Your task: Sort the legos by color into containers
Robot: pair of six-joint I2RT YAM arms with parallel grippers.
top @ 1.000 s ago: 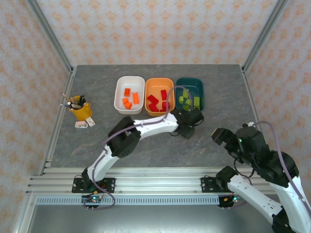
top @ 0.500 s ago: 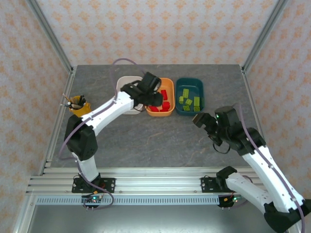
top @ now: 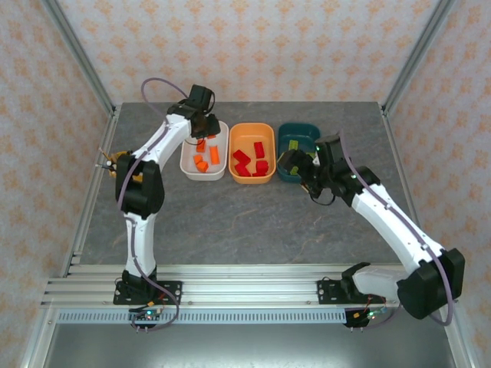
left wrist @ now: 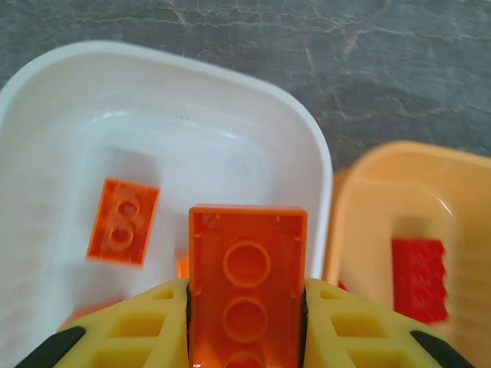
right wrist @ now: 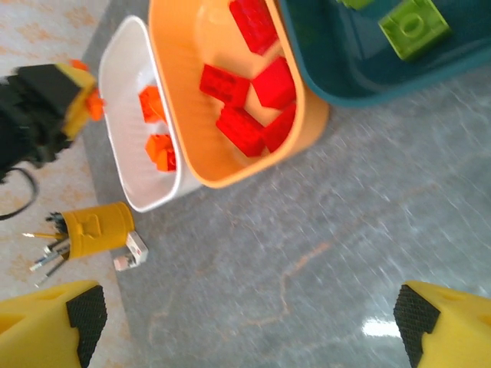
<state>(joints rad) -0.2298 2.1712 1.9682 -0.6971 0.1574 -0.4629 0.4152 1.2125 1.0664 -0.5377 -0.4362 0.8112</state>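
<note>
- Fingers (left wrist: 146,326) of the left gripper (left wrist: 247,322) are clamped on one orange brick (left wrist: 247,268), hollow underside toward the lens, hanging above the white tub (left wrist: 291,130). From overhead the grip sits over that tub's far end.
- Right gripper (right wrist: 245,318): fingers wide apart, nothing between them. Overhead it hovers at the near-left corner of the teal tub (right wrist: 360,73).
- Sorted so far:
  - other orange bricks (right wrist: 157,149) lie in the white tub;
  - red bricks (right wrist: 245,107) lie in the orange tub (right wrist: 180,92);
  - a green brick (right wrist: 414,27) lies in the teal one, the rest of that tub hidden under the arm or cut off.
- Every brick I can make out lies in a tub or in the left grip, so the sort looks nearly done. The held brick seems the last, with only its release left.
- Edges: the white and orange rims run just beside each other, so a drop wants to fall well inside the white wall, not over the shared side.
- Room:
  - the pen cup (right wrist: 96,230) stands well apart to the left of the white tub;
  - the grey table (right wrist: 307,230) lies open between the tubs and the arm bases, good for pulling back;
  - the two grippers are well apart, with the orange tub between them.
</note>
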